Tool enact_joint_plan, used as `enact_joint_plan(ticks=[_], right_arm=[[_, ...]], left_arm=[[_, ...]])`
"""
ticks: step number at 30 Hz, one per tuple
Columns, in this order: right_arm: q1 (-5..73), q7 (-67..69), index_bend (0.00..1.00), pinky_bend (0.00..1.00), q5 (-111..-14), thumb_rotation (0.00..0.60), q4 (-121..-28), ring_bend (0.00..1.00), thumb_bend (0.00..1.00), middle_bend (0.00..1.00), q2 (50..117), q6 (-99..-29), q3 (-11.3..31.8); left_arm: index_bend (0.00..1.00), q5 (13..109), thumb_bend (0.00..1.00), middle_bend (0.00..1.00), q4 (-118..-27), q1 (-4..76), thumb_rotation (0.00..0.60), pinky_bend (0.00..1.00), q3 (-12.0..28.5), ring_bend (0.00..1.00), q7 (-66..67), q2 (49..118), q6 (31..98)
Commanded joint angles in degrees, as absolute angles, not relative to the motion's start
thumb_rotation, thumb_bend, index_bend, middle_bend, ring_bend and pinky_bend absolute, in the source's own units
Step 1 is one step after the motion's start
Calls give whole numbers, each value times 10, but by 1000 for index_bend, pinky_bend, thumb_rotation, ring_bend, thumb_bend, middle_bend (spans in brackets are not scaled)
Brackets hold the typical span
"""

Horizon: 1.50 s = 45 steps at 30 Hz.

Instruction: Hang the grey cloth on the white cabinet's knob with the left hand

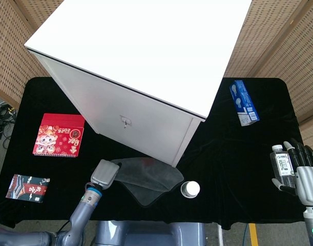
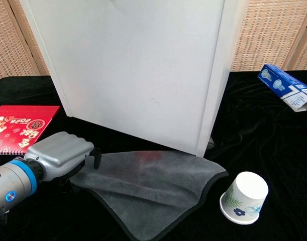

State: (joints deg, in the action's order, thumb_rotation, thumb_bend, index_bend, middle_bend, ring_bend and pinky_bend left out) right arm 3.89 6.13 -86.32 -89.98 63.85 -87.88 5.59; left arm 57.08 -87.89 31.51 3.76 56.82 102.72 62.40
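While the left hand [image 2: 63, 153] sits with fingers curled at the nine o'clock edge of the grey cloth [image 2: 148, 183], whether it has pinched the fabric I cannot tell. The cloth lies flat on the table at six o'clock of the white cabinet [image 1: 141, 61]; its knob [image 1: 125, 122] is bare, so lifting and hanging remain. At the far right, the right hand [image 1: 302, 177] rests almost fully open beside a bottle [image 1: 283, 164].

Left robot hand [image 1: 105, 173] rests on the left edge of the grey cloth [image 1: 146, 179] lying flat on the black worktop [image 1: 238, 154] before the white cabinet [image 1: 141, 66]; its knob [image 1: 125, 122] is bare. Right robot hand [image 1: 306, 177] sits beside a bottle [image 1: 282, 164] at far right
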Motion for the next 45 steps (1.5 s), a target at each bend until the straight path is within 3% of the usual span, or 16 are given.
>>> enact_joint_plan(ticks=[1,3,5,9,20,29,37,45], right_arm=[[39,62,34,51,-862,600,-900,0,170,0,638,-879,56],[39,63,34,51,-863,600,-899,0,170,0,638,-878,56],[38,64,34,51,-864,600,-899,0,170,0,637,-880,56],[38,67,34,51,-866,600,-898,0,170,0,637,-883,57],[36,57,36,51,-868,600,-900,0,170,0,640,-888,57],[37,46,36,51,-867,600,-900,0,170,0,644,-886,56],[37,43,36,51,-866,600,-900,0,170,0,646,-886,57],[37,37,35,51,-865,600,-899,0,170,0,649,-887,57]], left_arm=[[413,573,390,821,-864,318,600,704,32,781,562,1037,629],[503,585,582,828,-854,318,600,704,29,787,556,1042,639],[618,621,672,836,-842,315,600,704,24,794,537,1045,662],[764,713,691,838,-842,311,600,704,9,797,487,1023,706],[787,1040,655,838,-815,345,600,703,-51,797,391,888,840],[788,1179,650,838,-783,362,600,703,-35,797,353,820,933],[787,1241,647,838,-679,367,600,702,-25,797,298,821,1004],[780,1287,583,838,-620,400,600,696,-4,797,272,836,1038]])
